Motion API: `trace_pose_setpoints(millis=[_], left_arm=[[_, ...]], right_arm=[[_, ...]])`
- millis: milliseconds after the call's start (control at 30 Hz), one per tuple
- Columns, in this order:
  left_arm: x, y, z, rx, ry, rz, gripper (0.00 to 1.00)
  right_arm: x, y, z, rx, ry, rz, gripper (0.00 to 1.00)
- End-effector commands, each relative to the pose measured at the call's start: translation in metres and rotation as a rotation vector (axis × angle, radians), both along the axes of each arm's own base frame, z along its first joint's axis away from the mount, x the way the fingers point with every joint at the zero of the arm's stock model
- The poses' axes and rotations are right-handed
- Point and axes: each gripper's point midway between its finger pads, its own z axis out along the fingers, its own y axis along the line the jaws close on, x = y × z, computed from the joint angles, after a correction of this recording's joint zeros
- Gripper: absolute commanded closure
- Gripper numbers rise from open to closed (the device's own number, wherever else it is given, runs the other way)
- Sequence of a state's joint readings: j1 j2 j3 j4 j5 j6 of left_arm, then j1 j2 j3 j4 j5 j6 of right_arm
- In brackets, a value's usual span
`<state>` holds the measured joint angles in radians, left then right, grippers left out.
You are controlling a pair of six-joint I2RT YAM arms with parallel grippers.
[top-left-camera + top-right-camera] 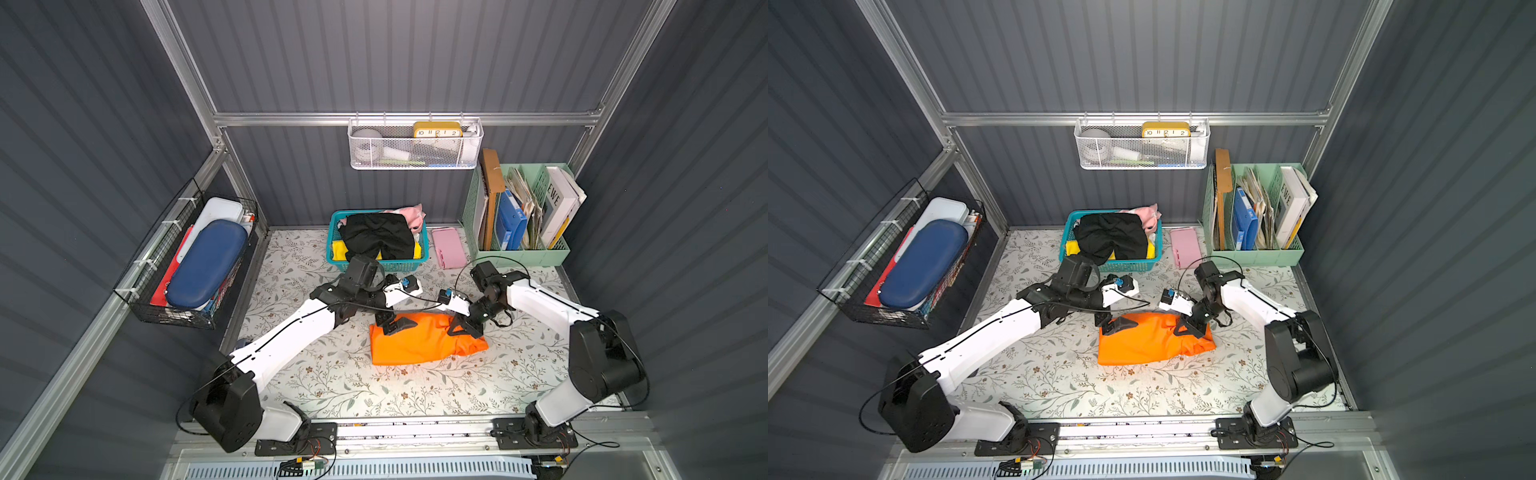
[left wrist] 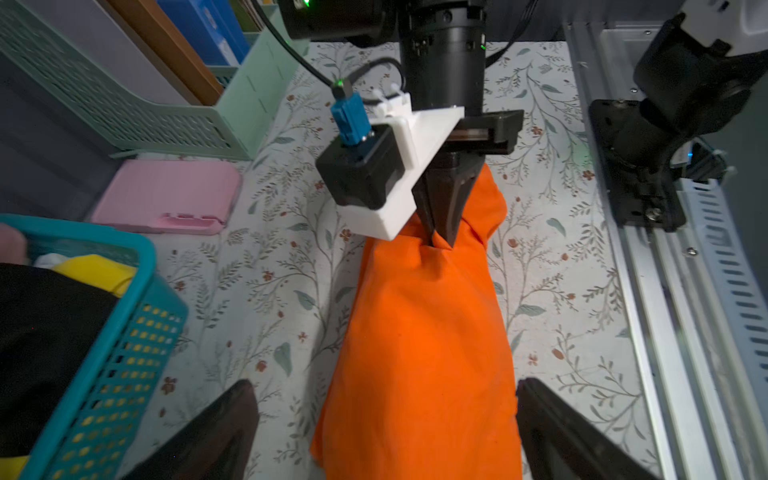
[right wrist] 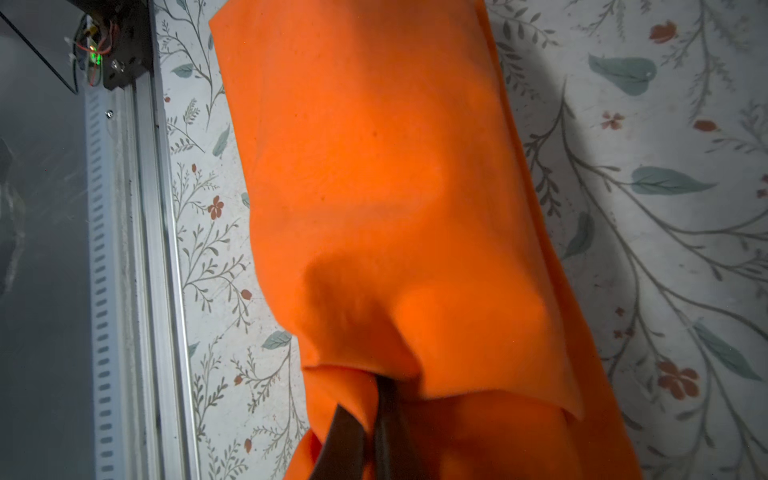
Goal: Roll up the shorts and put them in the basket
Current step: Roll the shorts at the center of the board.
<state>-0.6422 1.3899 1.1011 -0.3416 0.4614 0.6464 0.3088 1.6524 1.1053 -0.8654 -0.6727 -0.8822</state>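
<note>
Shorts, orange (image 1: 419, 343): 1 pair, folded into a long band. It lies on the floral table (image 1: 332, 382) between the 2 arms, in front of the teal basket (image 1: 376, 264) and apart from it. The right end is bunched.

Shorts, black (image 1: 378, 237): 1 pair, heaped in the basket over a yellow cloth (image 1: 338, 249), with a pink cloth (image 1: 411, 214) behind.

Left gripper (image 1: 392, 326): jaws spread wide at the left end of the orange pair. In the left wrist view the fingers (image 2: 216, 432) stand on either side of the band, gripping nothing.

Right gripper (image 1: 463, 328): jaws pressed together, pinching a fold of orange fabric at the right end.

Other items: 1 pink case (image 1: 449, 247) just right of the basket; 1 green file rack (image 1: 519, 251) in the back right corner.
</note>
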Motion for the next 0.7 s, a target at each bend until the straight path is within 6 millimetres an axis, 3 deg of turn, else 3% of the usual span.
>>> trace_pose_setpoints(millis=[0, 133, 267, 367, 500, 667], left_arm=[[0.010, 0.003, 0.001, 0.030, -0.129, 0.061, 0.00], [-0.007, -0.001, -0.014, 0.048, -0.234, 0.021, 0.00], [-0.021, -0.012, -0.044, 0.155, -0.317, -0.024, 0.00], [-0.028, -0.024, -0.051, 0.154, -0.347, -0.070, 0.01], [-0.029, -0.037, -0.062, 0.161, -0.372, -0.125, 0.00], [-0.027, -0.054, -0.098, 0.219, -0.332, -0.220, 0.00]], right_arm=[[-0.011, 0.004, 0.011, 0.033, 0.233, -0.097, 1.00], [-0.002, 0.003, 0.010, 0.046, 0.371, -0.163, 1.00], [0.004, 0.000, 0.008, 0.065, 0.526, -0.216, 1.00], [0.008, -0.001, 0.004, 0.055, 0.598, -0.232, 1.00], [0.012, 0.001, 0.002, 0.067, 0.653, -0.236, 1.00], [0.014, -0.002, -0.003, 0.061, 0.725, -0.241, 1.00]])
